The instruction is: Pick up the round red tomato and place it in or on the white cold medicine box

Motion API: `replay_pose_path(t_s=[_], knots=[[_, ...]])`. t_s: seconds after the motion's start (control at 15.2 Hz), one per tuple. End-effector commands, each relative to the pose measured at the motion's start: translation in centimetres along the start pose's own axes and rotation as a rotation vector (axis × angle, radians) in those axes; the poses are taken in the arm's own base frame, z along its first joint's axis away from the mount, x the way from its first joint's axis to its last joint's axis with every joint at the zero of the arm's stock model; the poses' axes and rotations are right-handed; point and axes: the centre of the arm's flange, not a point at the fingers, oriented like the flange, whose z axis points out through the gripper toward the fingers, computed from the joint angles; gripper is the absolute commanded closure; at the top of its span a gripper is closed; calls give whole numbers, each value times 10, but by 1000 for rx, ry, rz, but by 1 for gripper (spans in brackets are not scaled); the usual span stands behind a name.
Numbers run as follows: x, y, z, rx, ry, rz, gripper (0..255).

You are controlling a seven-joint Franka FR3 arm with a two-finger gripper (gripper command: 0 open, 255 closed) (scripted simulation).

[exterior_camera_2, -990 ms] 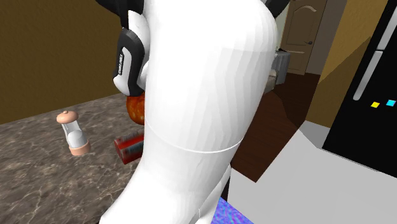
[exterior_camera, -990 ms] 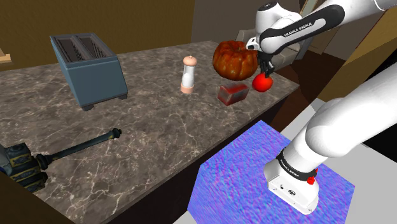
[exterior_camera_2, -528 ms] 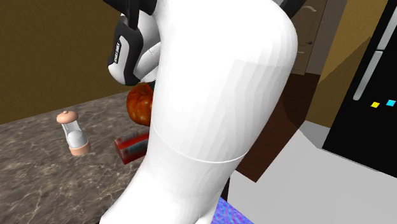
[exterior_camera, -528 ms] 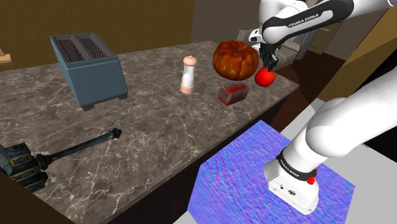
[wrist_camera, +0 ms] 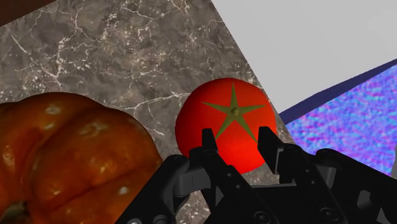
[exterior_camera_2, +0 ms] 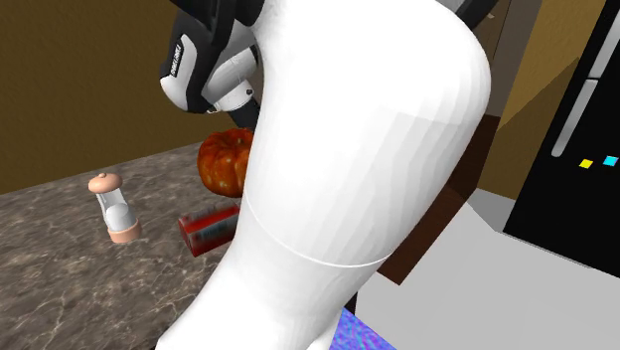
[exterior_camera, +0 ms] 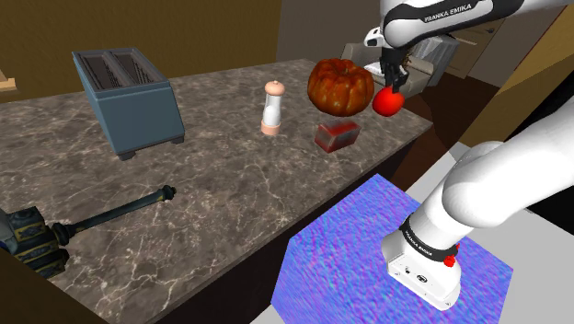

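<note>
Shoulder view, near to far: the stand's blue-violet top; then the marble counter, bearing a dark long-handled tool at near left, a grey-blue toaster at far left, a pale shaker mid-counter, a small red box to its right, and an orange pumpkin just behind the box. Right of the pumpkin and apart from the box, the gripper holds the red tomato in the air at the counter's right edge. Wrist view: the jaws clasp the tomato from either side.
</note>
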Motion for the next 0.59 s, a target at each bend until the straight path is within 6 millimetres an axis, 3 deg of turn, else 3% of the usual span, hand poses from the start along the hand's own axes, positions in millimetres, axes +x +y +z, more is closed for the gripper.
replay_pose_path(t_s=[0.0,0.53], knots=[[-5,0,-10,0,0,0,255],[-24,3,-47,0,0,0,255]])
